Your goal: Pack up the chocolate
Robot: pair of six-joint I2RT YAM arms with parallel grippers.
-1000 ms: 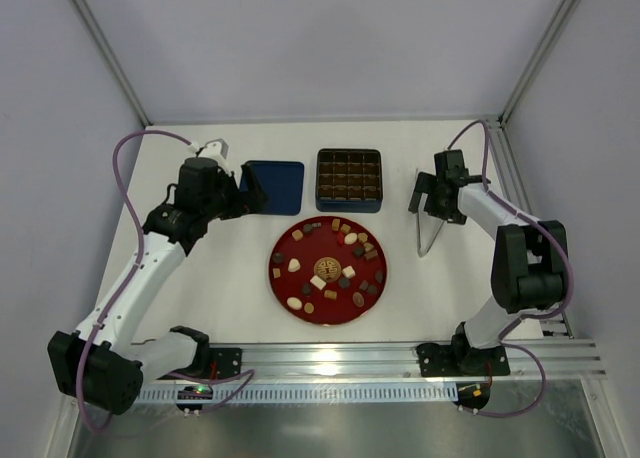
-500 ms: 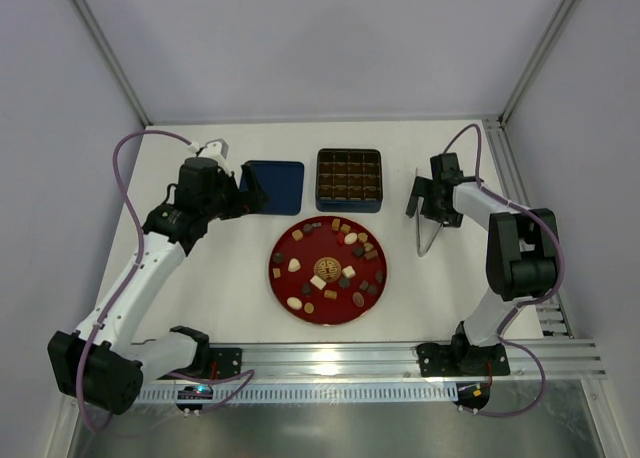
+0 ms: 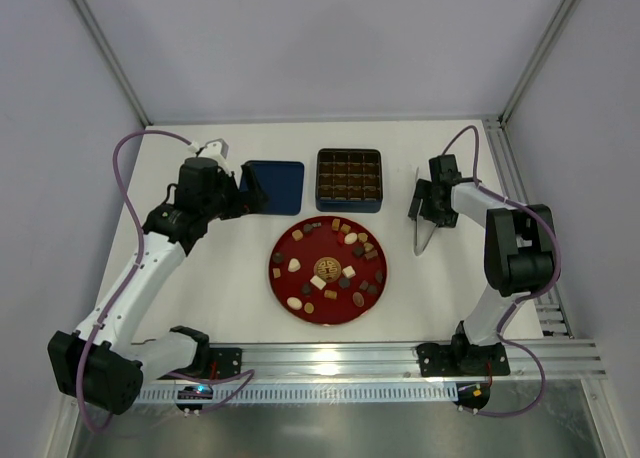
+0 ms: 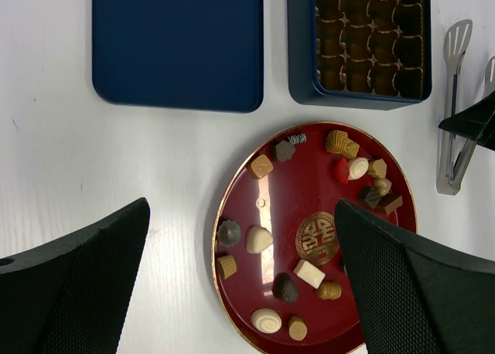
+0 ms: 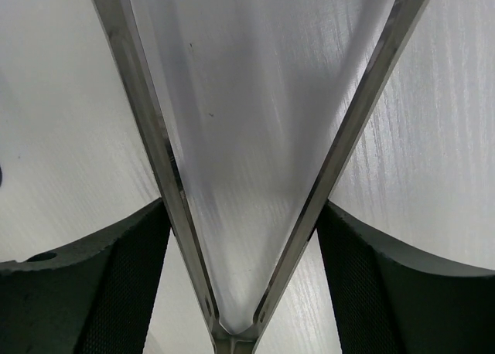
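The chocolate [image 4: 259, 239] lies scattered on the red plate [image 4: 309, 184] at mid-desk [image 4: 46, 153], beside the tin [image 4: 300, 52] and its lid [image 4: 176, 43]. The left jaws hang wide by the lid; the right jaws press on both arms of the tongs [image 5: 166, 176], right of the plate

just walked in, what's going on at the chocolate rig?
The right gripper is down on the tongs at the right side of the table, its fingers against both tong arms near the hinge. The left gripper hangs open by the lid, holding nothing. The chocolates are all on the plate, and the open tin looks empty, so packing hasn't started.
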